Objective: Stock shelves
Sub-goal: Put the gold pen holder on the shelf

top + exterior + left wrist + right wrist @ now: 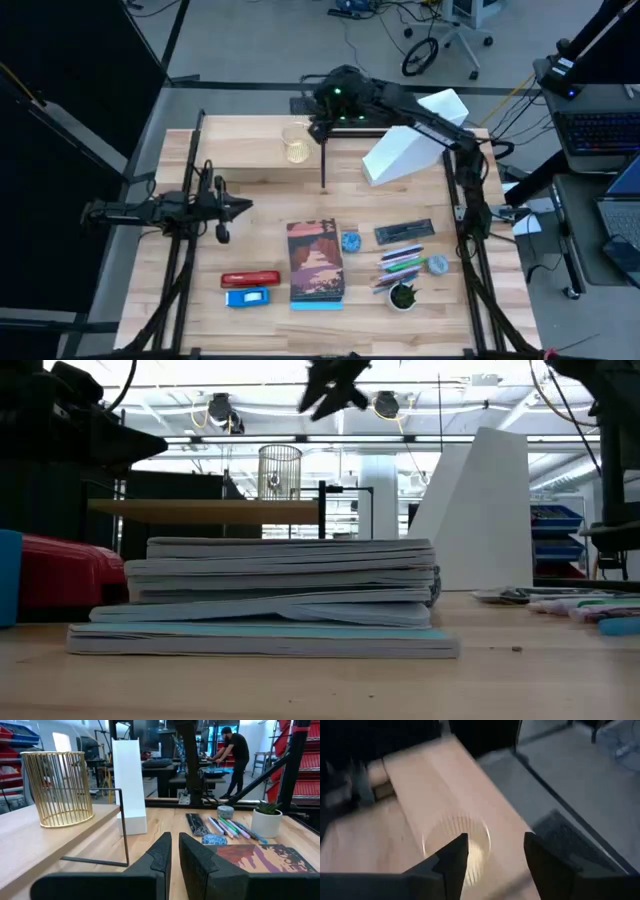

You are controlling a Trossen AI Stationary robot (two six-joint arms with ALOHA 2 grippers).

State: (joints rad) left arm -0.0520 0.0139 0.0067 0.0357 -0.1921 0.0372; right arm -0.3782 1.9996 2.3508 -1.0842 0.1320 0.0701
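The low light-wood shelf (245, 160) stands on thin black legs at the table's far side. A gold wire cup (296, 147) stands upright on its right end. My right gripper (495, 842) hangs open above the cup (457, 845), well clear of it in the low view (335, 390). The white file holder (405, 150) stands on the table just right of the shelf. My left gripper (245, 207) waits at the table's left, shut and holding nothing (175, 852).
A stack of books (316, 262) lies at the near middle, with a red stapler (250, 279) and a blue item (248, 297) to its left. To its right lie a black case (404, 232), pens (405, 262), two tape rolls (350, 241) and a small potted plant (402, 296).
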